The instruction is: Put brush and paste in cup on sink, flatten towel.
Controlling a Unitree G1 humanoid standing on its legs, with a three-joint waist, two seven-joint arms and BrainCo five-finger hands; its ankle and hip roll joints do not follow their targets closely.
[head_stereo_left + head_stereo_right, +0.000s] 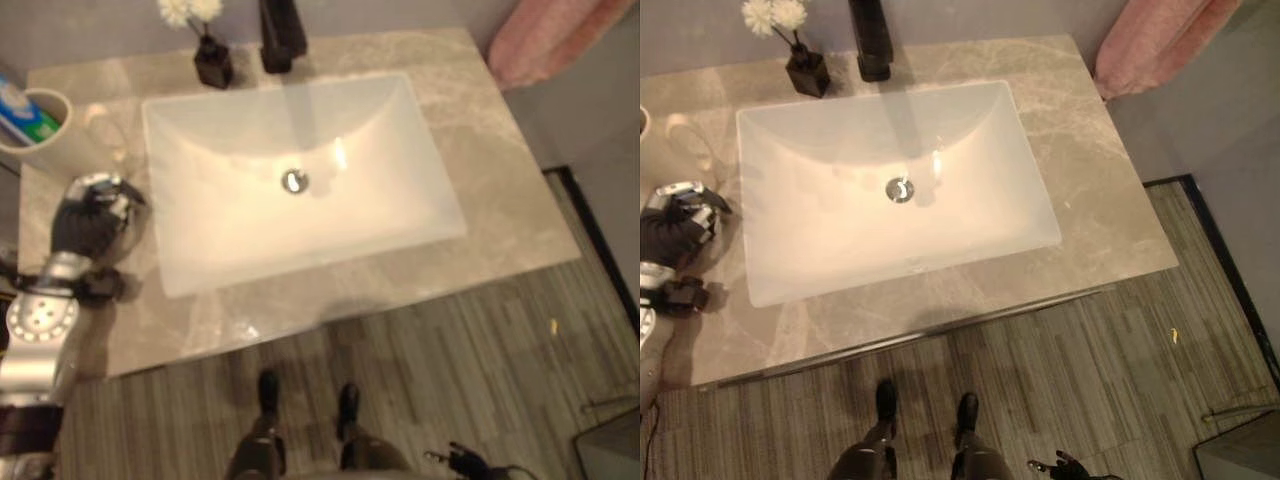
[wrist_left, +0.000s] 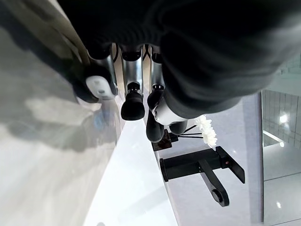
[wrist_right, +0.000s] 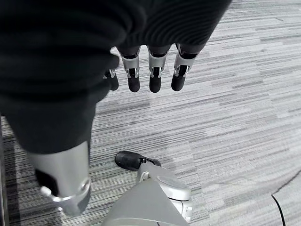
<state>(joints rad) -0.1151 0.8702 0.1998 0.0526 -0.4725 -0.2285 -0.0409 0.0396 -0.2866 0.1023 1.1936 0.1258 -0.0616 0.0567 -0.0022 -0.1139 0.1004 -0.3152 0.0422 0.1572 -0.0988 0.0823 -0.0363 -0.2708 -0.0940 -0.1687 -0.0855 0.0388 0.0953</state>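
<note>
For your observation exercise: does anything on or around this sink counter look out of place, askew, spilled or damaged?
Nothing stands out. The cup stands upright at the counter's far left corner with a tube in it. The vase and tap stand upright behind the dry basin. The left hand moves just above the counter; the pink towel hangs at the far right.

silver-grey arms, dark ribbed covers, silver dark-tipped fingers on left robot hand (image 2: 141, 89)

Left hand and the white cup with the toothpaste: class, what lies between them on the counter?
Bare marble counter lies between the left hand and the cup, seen in the left eye view.
</note>
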